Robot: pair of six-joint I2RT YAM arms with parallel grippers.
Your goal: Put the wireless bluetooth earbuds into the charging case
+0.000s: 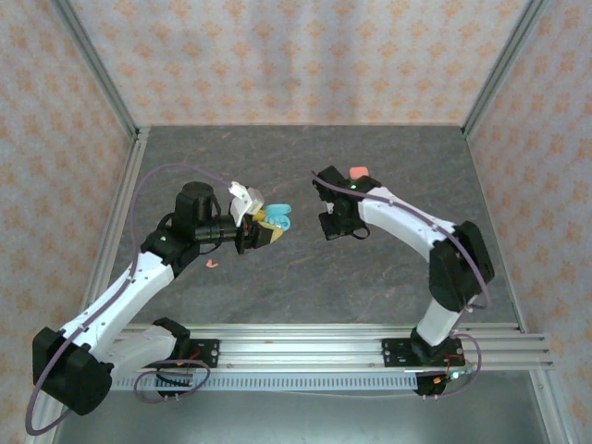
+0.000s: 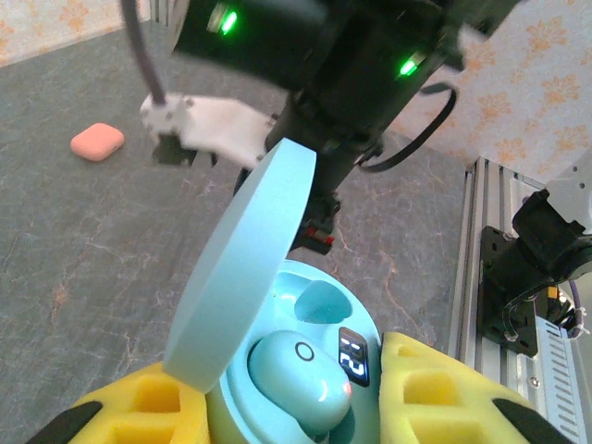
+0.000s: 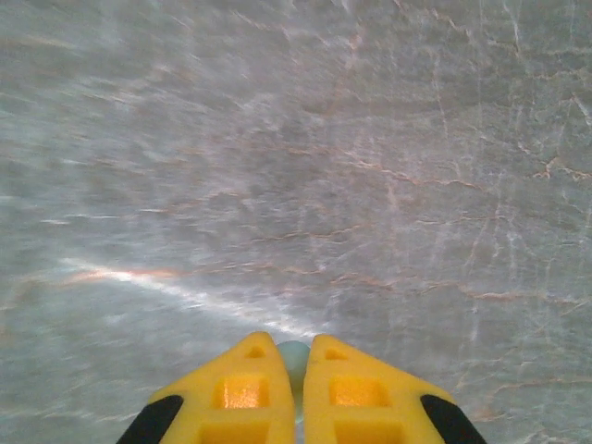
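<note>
My left gripper (image 1: 266,229) is shut on the teal charging case (image 2: 370,319), which sits between its yellow pads (image 2: 430,379). The lid (image 2: 245,277) stands open. One teal earbud (image 2: 301,379) lies in the near socket, and the far socket (image 2: 326,301) is empty. My right gripper (image 3: 294,344) hovers over the bare table just right of the case, shut on a second teal earbud (image 3: 295,359) that peeks out between its fingertips. In the top view the right gripper (image 1: 331,227) is a short gap away from the case (image 1: 278,218). A coral-pink earbud (image 1: 212,265) lies on the table near the left arm.
A coral-pink oval case (image 1: 357,173) lies shut at the back of the table (image 1: 305,277), behind the right arm (image 1: 398,217); the same pink case (image 2: 97,141) is far left in the left wrist view. Aluminium rails (image 1: 351,347) run along the near edge.
</note>
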